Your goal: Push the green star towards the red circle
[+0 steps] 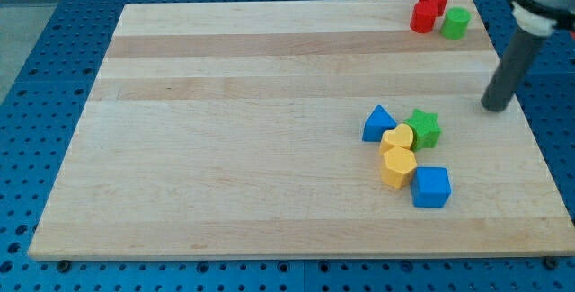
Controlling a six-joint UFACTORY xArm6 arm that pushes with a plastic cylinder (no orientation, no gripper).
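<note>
- tool state: the arm ends in a plain rod with no jaws; nothing is held. my tip (495, 108) rests on the board (252, 148) near the view's right edge, apart from every block.
- task item: the green star (423, 128) lies right of centre, to the view's left of and slightly below my tip, with a clear gap between them.
- target: the red circle (421, 17) sits near the board's top right corner, touching or just beside a red star-like block (433, 1) and close to a green cylinder (455, 23).
- cluster: the green star touches a yellow heart (397, 138); a blue triangle (378, 123), a yellow hexagon (397, 166) and a blue cube (431, 187) crowd the same group.
- risk: the star must travel toward the view's top, so contact should come from below it. the yellow heart and blue cube sit near that approach; a careless path would likely drag them along.
- risk: a push from the present side would probably send the star leftward into the heart and triangle.
- risk: overshoot near the target could scatter the red and green blocks or send one off the edge.
- limits of view: the rod's upper part is cut off at the frame edge. whether the two red blocks touch cannot be told, and the upper one's shape is unclear.
</note>
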